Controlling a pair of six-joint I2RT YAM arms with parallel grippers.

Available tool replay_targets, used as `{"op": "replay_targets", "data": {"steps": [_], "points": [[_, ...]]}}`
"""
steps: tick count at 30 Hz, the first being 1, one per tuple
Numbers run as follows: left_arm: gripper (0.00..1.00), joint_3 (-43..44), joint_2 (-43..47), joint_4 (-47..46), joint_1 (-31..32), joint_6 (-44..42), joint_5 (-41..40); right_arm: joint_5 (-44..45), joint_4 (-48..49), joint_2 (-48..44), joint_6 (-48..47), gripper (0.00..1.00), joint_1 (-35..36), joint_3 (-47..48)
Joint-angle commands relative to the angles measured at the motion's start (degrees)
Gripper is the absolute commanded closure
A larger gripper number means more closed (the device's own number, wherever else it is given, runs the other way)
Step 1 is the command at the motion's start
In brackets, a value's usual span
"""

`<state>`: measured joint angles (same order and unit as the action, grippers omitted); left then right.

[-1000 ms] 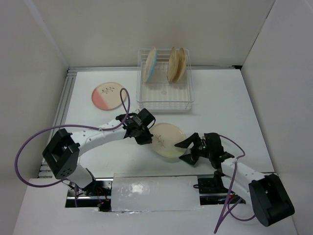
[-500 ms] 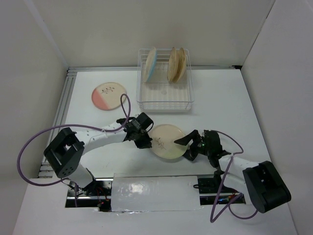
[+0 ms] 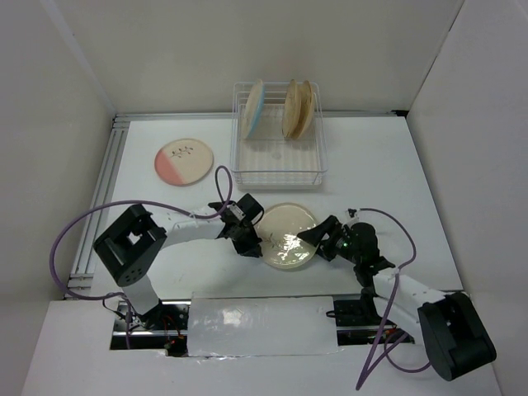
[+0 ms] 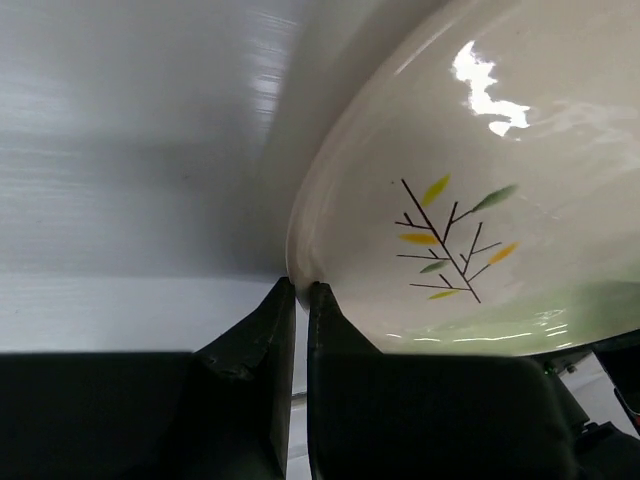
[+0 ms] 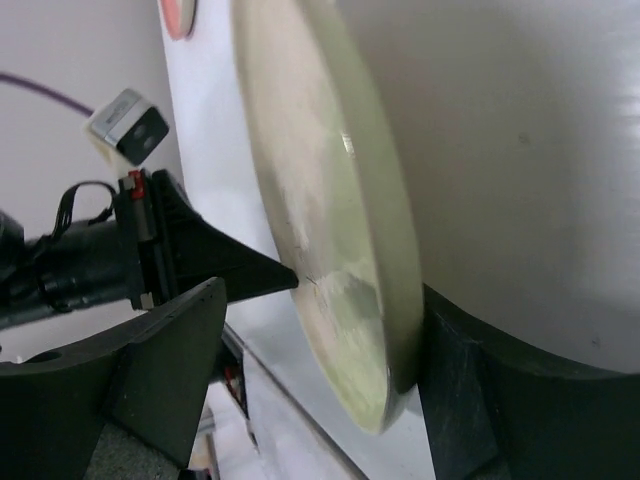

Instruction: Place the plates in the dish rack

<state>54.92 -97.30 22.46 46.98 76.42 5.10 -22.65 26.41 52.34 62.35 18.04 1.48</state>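
Observation:
The part-green plate (image 3: 287,235) lies at the near middle of the table, its right side raised; it also shows in the left wrist view (image 4: 480,150) and the right wrist view (image 5: 320,200). My left gripper (image 3: 251,242) is shut, its tips (image 4: 302,288) pressed against the plate's left rim. My right gripper (image 3: 317,242) is open, its jaws either side of the plate's right rim (image 5: 325,330). The part-pink plate (image 3: 184,161) lies flat at the back left. The part-blue plate (image 3: 254,109) and two tan plates (image 3: 298,109) stand in the white dish rack (image 3: 279,173).
Purple cables loop from both arms over the near table. A ribbed metal strip (image 3: 103,194) runs along the left edge. White walls close in the table on three sides. The rack's near half holds no plates.
My left gripper has moved nearer and to the right against the green plate's rim. The plate has shifted slightly right, into my right gripper's open jaws.

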Motion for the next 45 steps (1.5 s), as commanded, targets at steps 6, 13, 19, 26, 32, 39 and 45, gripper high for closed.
{"op": "replay_targets", "data": {"steps": [6, 13, 19, 26, 32, 39, 45], "points": [[1.00, 2.92, -3.25, -6.11, 3.20, -5.93, 8.78, -10.03, 11.73, 8.65, -7.67, 0.26, 0.76, -0.07], [1.00, 3.44, -4.31, -6.11, 3.20, -7.25, 9.31, -8.90, 14.01, 10.86, -11.01, 0.34, 3.67, 1.86], [1.00, 3.44, -4.83, -6.11, 3.20, -7.87, 9.84, -8.19, 12.71, 9.80, -12.86, 0.52, 4.19, 2.92], [0.99, 3.44, -3.16, -4.26, 3.20, -8.92, 6.85, -6.61, 3.74, 0.59, -15.68, 0.73, 4.19, 3.45], [0.87, 2.92, -2.03, -4.26, 2.68, -9.45, 6.85, -6.61, -3.38, -3.64, -17.70, 0.90, 4.19, 6.17], [0.36, 2.91, 3.77, -1.55, 2.68, -10.50, 2.64, -7.14, -9.71, -6.55, -20.07, 0.94, 4.19, 10.56], [0.19, 4.06, 10.70, 3.91, 2.15, -12.35, -2.73, -7.67, -16.56, -8.74, -21.65, 1.00, 4.19, 16.45]]}}
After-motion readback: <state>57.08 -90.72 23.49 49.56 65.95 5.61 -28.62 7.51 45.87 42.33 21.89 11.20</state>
